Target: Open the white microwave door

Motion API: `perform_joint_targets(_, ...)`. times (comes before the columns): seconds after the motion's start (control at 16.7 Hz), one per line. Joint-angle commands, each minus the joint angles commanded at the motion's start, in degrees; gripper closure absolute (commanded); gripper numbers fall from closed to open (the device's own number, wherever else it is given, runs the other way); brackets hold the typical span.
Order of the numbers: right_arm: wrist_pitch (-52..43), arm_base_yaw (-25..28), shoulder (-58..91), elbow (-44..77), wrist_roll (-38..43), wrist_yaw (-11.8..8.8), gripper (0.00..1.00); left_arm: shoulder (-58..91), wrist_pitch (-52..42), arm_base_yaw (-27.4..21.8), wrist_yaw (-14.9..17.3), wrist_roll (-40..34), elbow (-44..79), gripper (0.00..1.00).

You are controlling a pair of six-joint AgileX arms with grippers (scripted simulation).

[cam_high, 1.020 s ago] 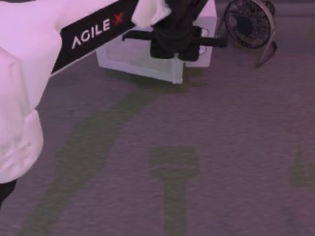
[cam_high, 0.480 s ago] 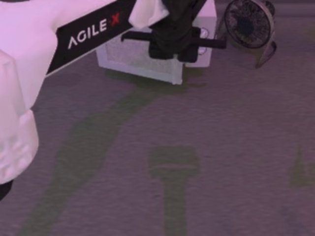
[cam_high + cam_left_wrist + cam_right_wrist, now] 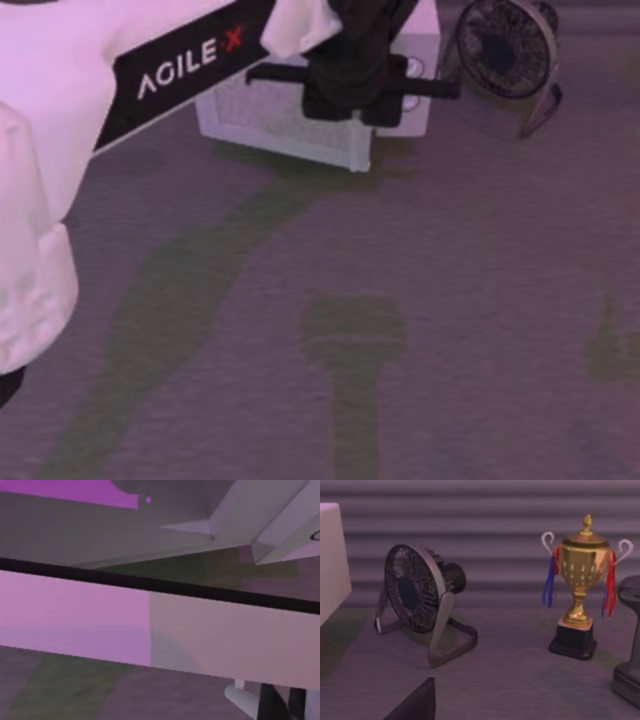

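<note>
While hiding its fingers, left hand (image 3: 350,100) overlaps the door (image 3: 280,125).

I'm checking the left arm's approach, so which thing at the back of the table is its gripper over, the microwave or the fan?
The white microwave: the left gripper hangs over its front. The black round fan stands apart, to the right.

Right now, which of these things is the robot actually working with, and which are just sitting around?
In use:
- white microwave
- its door
- left gripper, at the door's front

Just sitting around:
- black fan
- gold trophy
- dark object beside the trophy
</note>
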Motion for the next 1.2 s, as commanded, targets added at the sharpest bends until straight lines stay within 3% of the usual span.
perform_joint_targets(0.66, 0.0, 0.0, 0.0, 0.0, 0.0, 0.0, 0.0, 0.11, 0.14, -0.39, 0.3, -0.05, -0.31, 1.0)
perform_joint_targets(1.2, 0.0, 0.0, 0.0, 0.0, 0.0, 0.0, 0.0, -6.07, 4.93, 0.76, 3.07, 6.03, -9.72, 1.0)
